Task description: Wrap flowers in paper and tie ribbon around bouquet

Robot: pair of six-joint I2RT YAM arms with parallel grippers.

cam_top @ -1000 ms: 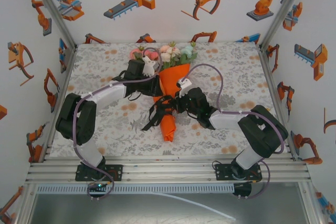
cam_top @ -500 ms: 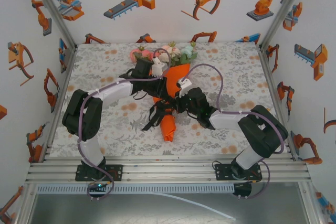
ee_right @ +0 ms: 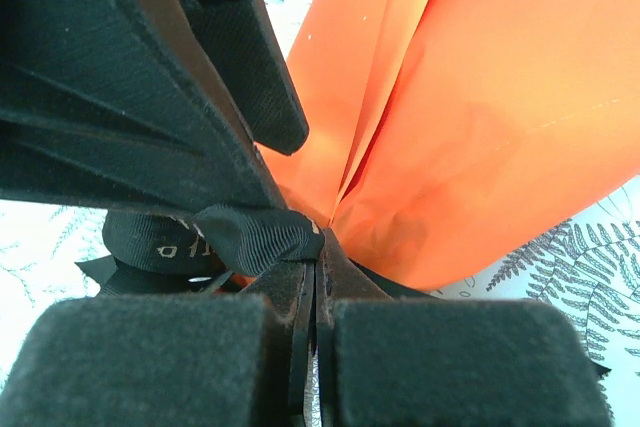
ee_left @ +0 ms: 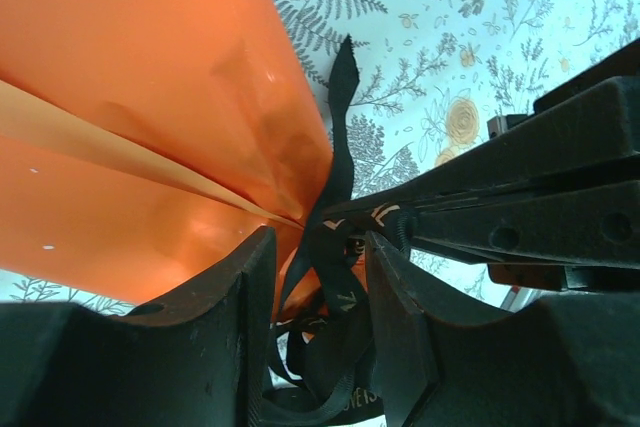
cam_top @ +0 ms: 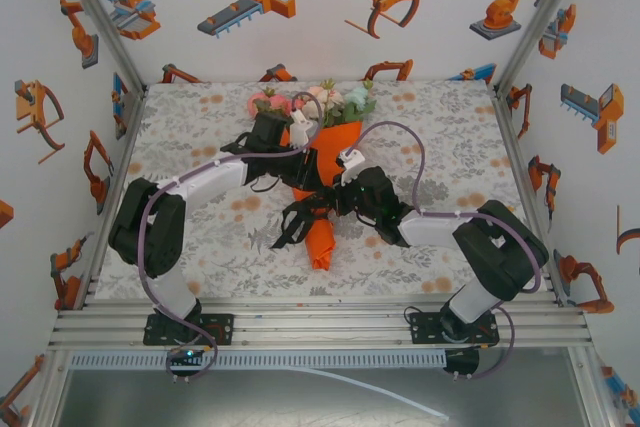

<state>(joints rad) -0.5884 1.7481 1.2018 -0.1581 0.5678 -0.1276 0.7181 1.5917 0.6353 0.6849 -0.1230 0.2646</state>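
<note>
The bouquet lies mid-table, with the flowers (cam_top: 325, 99) at the far end and the orange paper (cam_top: 335, 147) cone pointing toward me. Black ribbon (cam_top: 290, 227) is bunched at the cone's waist. My left gripper (cam_top: 305, 179) comes in from the left. In its wrist view the left gripper (ee_left: 318, 237) stands open, and loose ribbon (ee_left: 335, 297) loops between its fingers beside the paper (ee_left: 150, 97). My right gripper (ee_right: 318, 247) is shut, pinching a fold of ribbon (ee_right: 240, 237) against the paper (ee_right: 480, 127). Its tips (ee_left: 335, 215) meet the left jaws.
The table (cam_top: 450, 147) has a grey-and-orange floral cloth. Printed walls and aluminium posts enclose it on three sides. Both arms' purple cables arc above the cloth near the bouquet. Open cloth lies to the left and right of the arms.
My left arm has pushed its gripper a little right, in toward the cone's waist, and its jaws have narrowed slightly. The right arm and the bouquet have stayed put.
</note>
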